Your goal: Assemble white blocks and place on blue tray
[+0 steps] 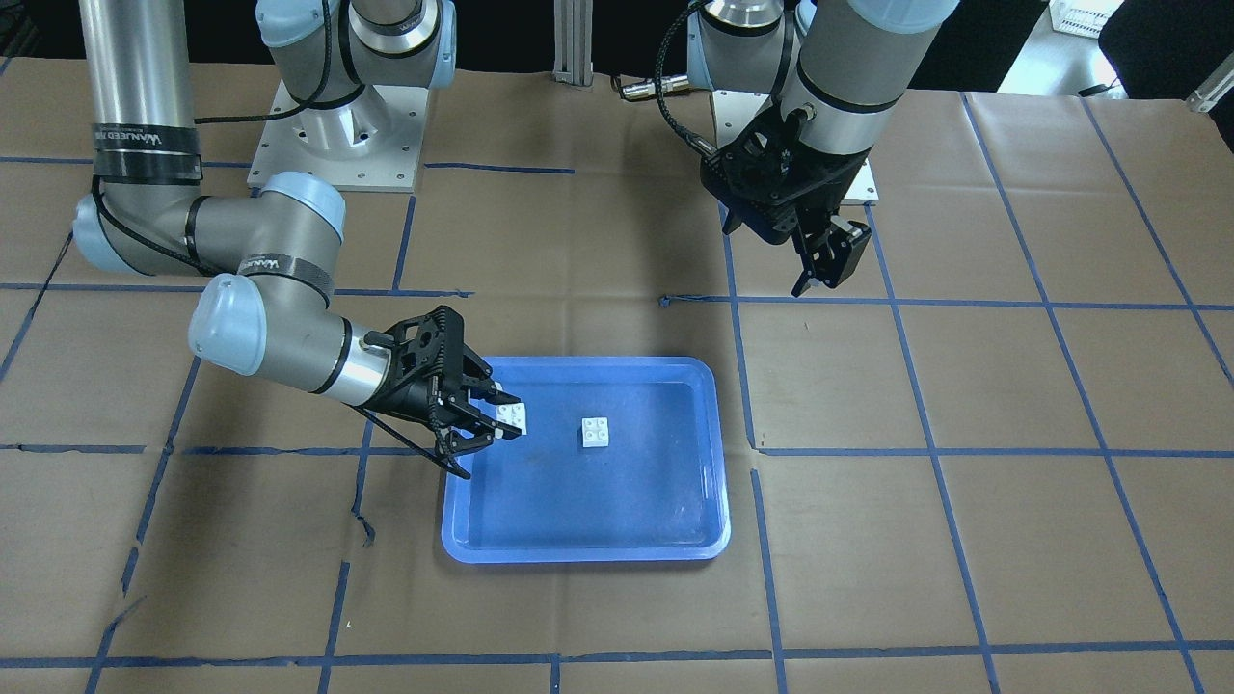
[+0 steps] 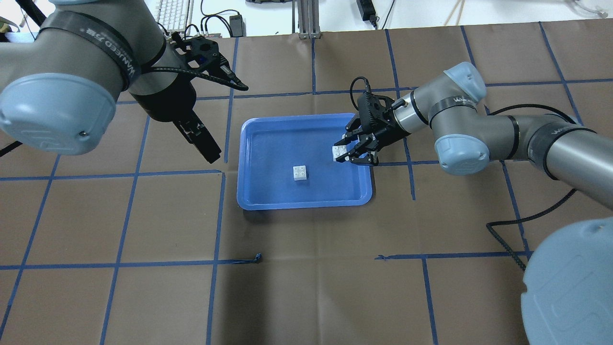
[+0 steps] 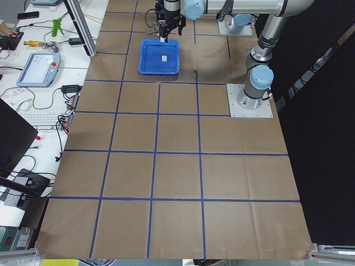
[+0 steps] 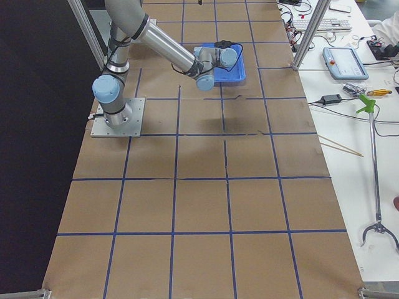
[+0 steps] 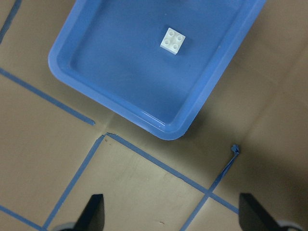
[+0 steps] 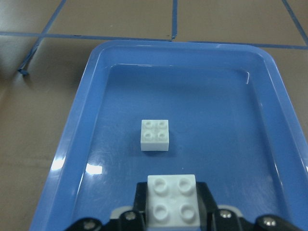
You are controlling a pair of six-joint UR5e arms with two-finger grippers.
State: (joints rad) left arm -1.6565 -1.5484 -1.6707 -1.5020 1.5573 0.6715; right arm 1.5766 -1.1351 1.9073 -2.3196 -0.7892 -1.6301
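Observation:
The blue tray (image 2: 249, 143) lies at mid-table. One white block (image 2: 300, 173) sits studs up near its middle; it also shows in the front view (image 1: 595, 434), the left wrist view (image 5: 173, 40) and the right wrist view (image 6: 155, 134). My right gripper (image 2: 348, 152) is shut on the second white block (image 2: 339, 152), studs up, over the tray's right part. That block fills the bottom of the right wrist view (image 6: 172, 199). My left gripper (image 1: 819, 278) is open and empty, raised left of the tray (image 5: 120, 103).
Brown paper with a blue tape grid covers the table (image 2: 306, 268). A loose curl of tape (image 2: 257, 258) lies in front of the tray. The arm bases (image 1: 337, 135) stand on the robot's side. A keyboard and cables (image 2: 175, 14) lie beyond the far edge.

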